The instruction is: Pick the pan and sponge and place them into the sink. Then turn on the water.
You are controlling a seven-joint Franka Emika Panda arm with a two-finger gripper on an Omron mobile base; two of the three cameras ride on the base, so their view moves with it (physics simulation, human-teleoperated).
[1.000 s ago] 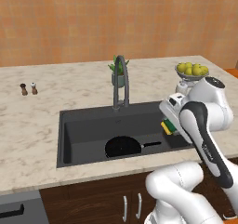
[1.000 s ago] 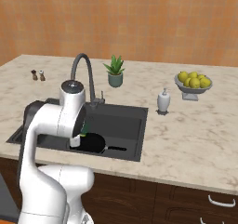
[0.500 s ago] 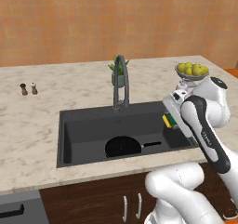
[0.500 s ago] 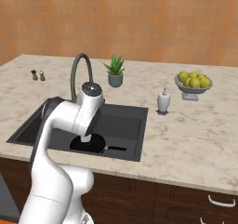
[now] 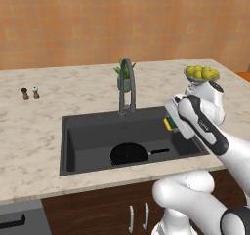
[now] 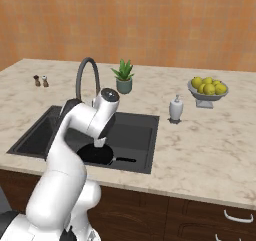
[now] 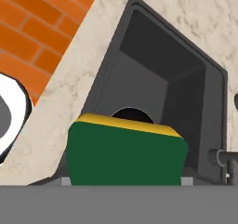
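Note:
The yellow and green sponge (image 5: pixel 169 124) hangs over the right end of the dark grey sink (image 5: pixel 88 131), with my gripper (image 5: pixel 174 121) shut on it. In the hand view the sponge (image 7: pixel 125 153) fills the lower middle between my fingertips. The sink basin (image 7: pixel 153 79) lies beyond it. The black pan (image 5: pixel 129 154) lies flat on the sink floor, its handle pointing right. From the right base view the pan (image 6: pixel 97 155) shows below my forearm. The arched faucet (image 5: pixel 126 83) stands behind the basin, and no stream runs from it.
A bowl of lemons (image 5: pixel 201 73) and a white soap dispenser (image 6: pixel 175 108) stand on the counter right of the sink. A potted plant (image 6: pixel 123 76) is behind the faucet. Two small shakers (image 5: pixel 30 93) sit far left.
My arm has swung its elbow round, and the sponge has shifted slightly left and up, still over the basin's right end. The pan has not moved.

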